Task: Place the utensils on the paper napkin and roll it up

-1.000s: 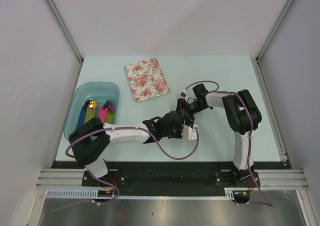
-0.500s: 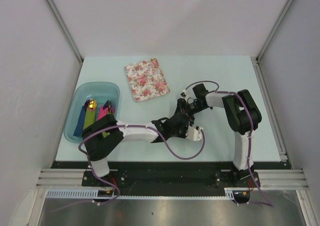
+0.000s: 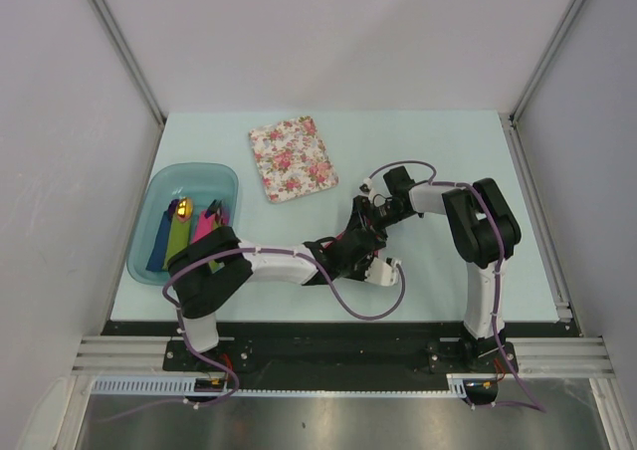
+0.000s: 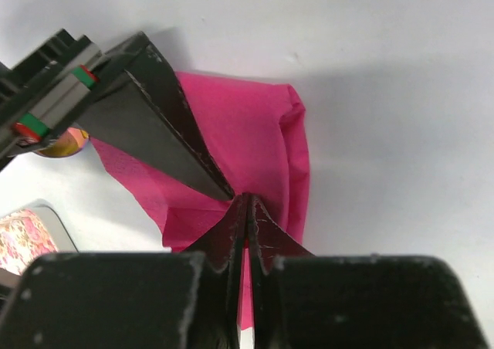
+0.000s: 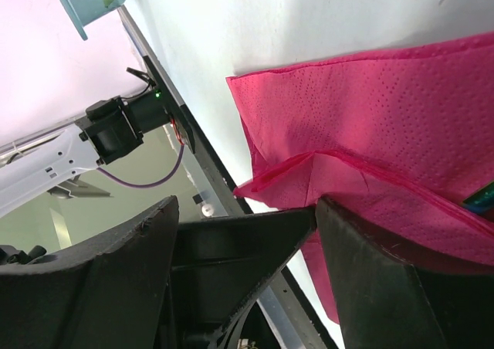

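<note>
From above, the left fingers (image 3: 350, 252) and the right fingers (image 3: 361, 225) meet over the middle of the counter (image 3: 448, 151), toward its near edge. The left arm reaches in low from the left and the right arm folds back in from the right. What lies under them is almost wholly hidden. A floral napkin (image 3: 292, 158) lies flat further back, well apart from both arms. At the left stands a teal tray (image 3: 194, 168) holding rolled napkins (image 3: 177, 233).

In the left wrist view, the left fingers are pressed together on a raised fold of the pink paper napkin (image 4: 255, 133), with pink showing between them below the tips. The napkin lies creased on the counter, one side turned up along its right edge. One dark right finger comes in from the upper left, its tip on the pink just beside the left fingertips. The red-orange bowl of a spoon (image 4: 62, 142) shows at the napkin's left corner, partly behind that finger.

In the right wrist view, the right fingers stand wide apart with nothing clamped. A folded ridge of the napkin runs across just ahead of the gap. A small blue-green tip (image 5: 482, 194) shows against the pink at the right edge, too little of it to name. The tray's corner shows at the top left.
</note>
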`<move>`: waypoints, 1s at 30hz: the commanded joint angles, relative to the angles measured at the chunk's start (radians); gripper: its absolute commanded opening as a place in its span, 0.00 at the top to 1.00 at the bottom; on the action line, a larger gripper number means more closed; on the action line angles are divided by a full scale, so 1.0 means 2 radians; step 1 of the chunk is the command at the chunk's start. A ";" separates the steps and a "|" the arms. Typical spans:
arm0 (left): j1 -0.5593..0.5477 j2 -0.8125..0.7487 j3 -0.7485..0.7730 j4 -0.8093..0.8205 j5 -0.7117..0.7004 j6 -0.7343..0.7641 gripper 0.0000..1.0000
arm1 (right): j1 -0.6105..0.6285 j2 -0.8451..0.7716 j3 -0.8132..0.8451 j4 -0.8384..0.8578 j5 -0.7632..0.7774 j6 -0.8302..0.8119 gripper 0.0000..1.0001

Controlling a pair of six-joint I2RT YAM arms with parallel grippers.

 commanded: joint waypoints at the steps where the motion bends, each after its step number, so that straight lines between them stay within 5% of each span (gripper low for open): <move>1: 0.005 0.003 -0.007 -0.020 0.002 -0.002 0.95 | 0.004 0.003 0.011 0.012 0.032 -0.011 0.22; 17: 0.021 0.002 -0.030 -0.013 0.027 -0.009 0.97 | -0.035 -0.078 0.035 0.008 0.014 0.013 0.28; 30: 0.029 -0.001 -0.029 -0.012 0.042 -0.009 0.97 | -0.037 -0.061 0.024 -0.013 0.066 -0.019 0.64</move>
